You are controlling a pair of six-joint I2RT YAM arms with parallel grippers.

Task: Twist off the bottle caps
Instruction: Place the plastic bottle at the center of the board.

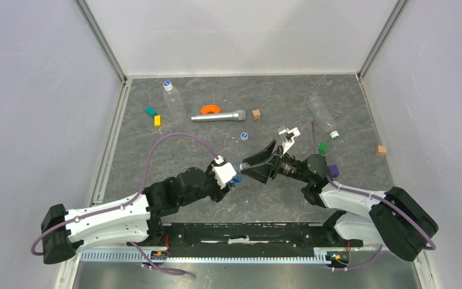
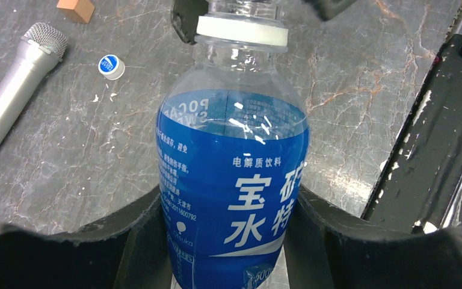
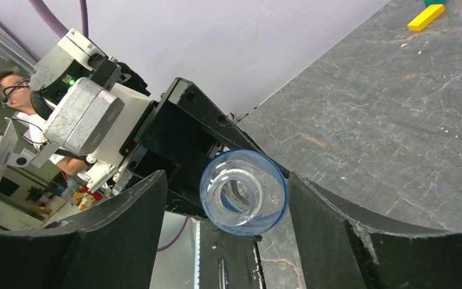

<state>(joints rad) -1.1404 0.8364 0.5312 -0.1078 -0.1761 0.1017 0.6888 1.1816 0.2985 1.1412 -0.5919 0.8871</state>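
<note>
Our left gripper (image 2: 230, 201) pinches the blue bottle (image 2: 234, 150), mostly hidden from above. Our right gripper (image 3: 225, 179) is spread around its open mouth. A cap (image 2: 110, 66) lies farther off.

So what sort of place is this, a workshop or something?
Most likely a robotics test lab. A left arm and a right arm are bolted at the edge of a grey table boxed in by white walls, and props lie scattered on it: a microphone, wooden cube and clear bottle.
</note>
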